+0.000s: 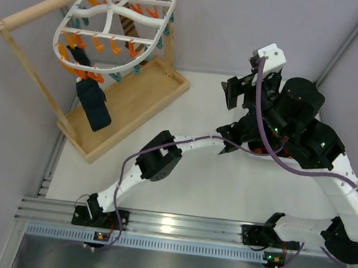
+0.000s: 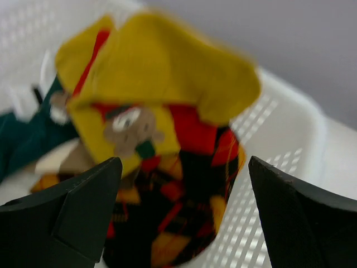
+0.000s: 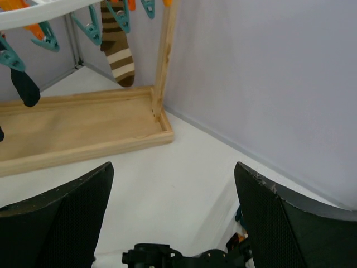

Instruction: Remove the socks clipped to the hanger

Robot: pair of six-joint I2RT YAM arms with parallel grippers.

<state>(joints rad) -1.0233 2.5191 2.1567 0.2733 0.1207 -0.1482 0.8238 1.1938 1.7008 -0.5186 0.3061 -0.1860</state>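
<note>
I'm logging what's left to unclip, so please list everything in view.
wooden stand: one, pale wood, table's far left
hanger: one, white, hooked over wooden stand
clips: many, orange and teal, around the hanger
dark socks: two, blackish, clipped at hanger's near edge
striped sock: one, brown and cream, clipped to hanger
basket: one, white, under left pincer
loose socks: at least three, yellow, red-black plaid, teal, in basket
table: one, white, under the stand
left pincer: one, black, open above basket
right pincer: one, black, open, empty, facing stand
</note>
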